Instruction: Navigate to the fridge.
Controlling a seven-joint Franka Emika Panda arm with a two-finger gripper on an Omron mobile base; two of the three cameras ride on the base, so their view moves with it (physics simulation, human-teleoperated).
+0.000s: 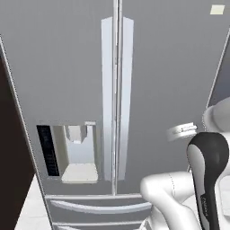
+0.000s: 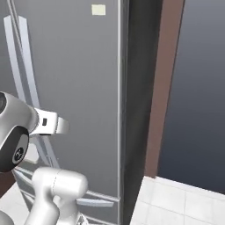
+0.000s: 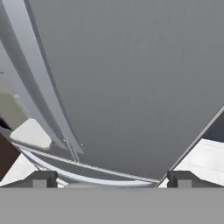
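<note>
The fridge [image 1: 63, 67] is a tall grey stainless French-door unit standing very close in front of me. Two long silver handles [image 1: 117, 90] run down its middle seam. A recessed water dispenser [image 1: 74, 152] with a black panel sits in the left door, and a bottom drawer [image 1: 99, 206] lies below. The right base view shows the right door of the fridge [image 2: 74, 88] and its dark side. In the hand view my gripper [image 3: 113, 179] is open, with nothing between its fingertips [image 3: 43, 178], facing the door of the fridge [image 3: 131, 78] at close range.
A dark wood-grain cabinet [image 1: 11, 170] borders the fridge on the left. To its right stand a brown panel [image 2: 165, 88] and a dark blue-grey wall [image 2: 202, 88] above white floor tiles [image 2: 176, 202]. A small pale note [image 1: 217, 9] is stuck high on the right door.
</note>
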